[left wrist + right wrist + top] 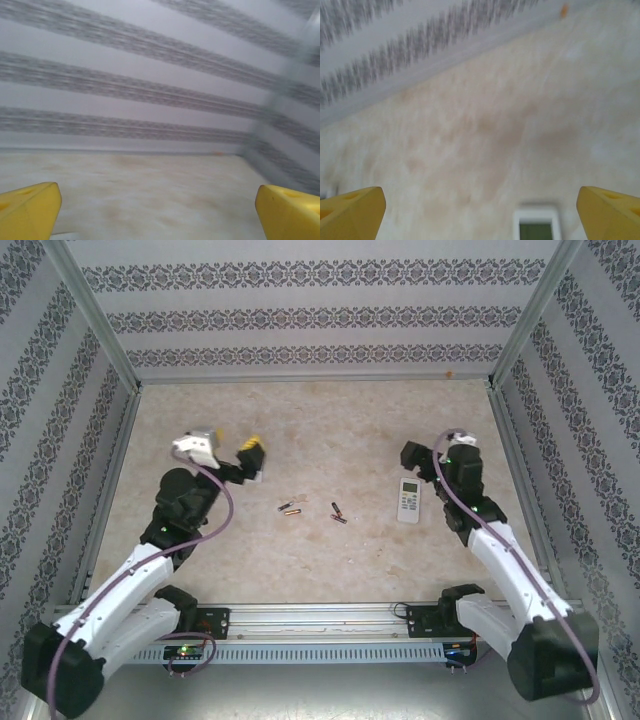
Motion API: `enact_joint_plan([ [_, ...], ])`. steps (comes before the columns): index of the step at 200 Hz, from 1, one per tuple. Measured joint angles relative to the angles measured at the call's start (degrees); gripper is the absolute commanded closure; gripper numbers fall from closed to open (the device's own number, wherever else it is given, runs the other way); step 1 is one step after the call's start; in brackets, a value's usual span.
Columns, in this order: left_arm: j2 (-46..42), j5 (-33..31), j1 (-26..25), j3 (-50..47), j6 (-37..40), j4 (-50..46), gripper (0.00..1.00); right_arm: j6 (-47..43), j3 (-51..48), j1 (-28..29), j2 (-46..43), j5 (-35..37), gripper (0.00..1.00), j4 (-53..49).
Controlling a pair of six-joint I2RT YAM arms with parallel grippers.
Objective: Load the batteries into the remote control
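The white remote control (409,500) lies flat on the beige table, right of centre; its top end with a dark screen shows at the bottom edge of the right wrist view (536,226). Four slim batteries lie loose mid-table: two (290,507) to the left, the other (338,513) two a little closer to the remote. My left gripper (249,457) hovers up and left of the batteries, its yellow fingers (30,207) wide apart and empty. My right gripper (411,456) hangs just beyond the remote's far end, open, with nothing between its fingers (607,210).
Patterned walls with metal corner posts (95,315) enclose the table on three sides. A small orange speck (449,374) sits at the far right corner. A metal rail (320,620) with the arm bases runs along the near edge.
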Motion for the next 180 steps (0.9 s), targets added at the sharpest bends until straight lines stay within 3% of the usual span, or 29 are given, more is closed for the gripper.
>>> enact_joint_plan([
  [24,5.11,3.54,-11.10,3.63,-1.90,-4.33,0.00,0.81,3.17,3.89,8.98,1.07,0.02,-10.10],
  [52,9.99,5.55,-17.11,4.87,-2.36,-12.52,0.00,2.25,4.13,4.20,16.41,2.45,0.02,-16.37],
  [87,10.12,0.94,-17.59,6.08,-5.60,-23.37,0.00,4.28,4.57,4.28,24.57,2.99,0.03,-19.37],
  [97,10.10,-0.42,-17.57,6.38,-6.38,-25.29,0.00,4.83,4.20,4.31,25.70,2.84,0.09,-19.39],
  [114,10.08,-1.75,-17.22,6.40,-8.33,-26.97,0.00,4.92,4.22,5.09,26.80,3.17,0.29,-19.89],
  [137,10.10,-1.99,-16.81,6.62,-11.69,-28.17,0.00,5.09,4.37,6.16,27.74,3.02,0.44,-20.00],
  [180,12.74,3.67,-14.64,10.43,-19.41,-27.67,0.01,4.85,4.28,7.10,22.47,-2.03,0.48,-19.23],
])
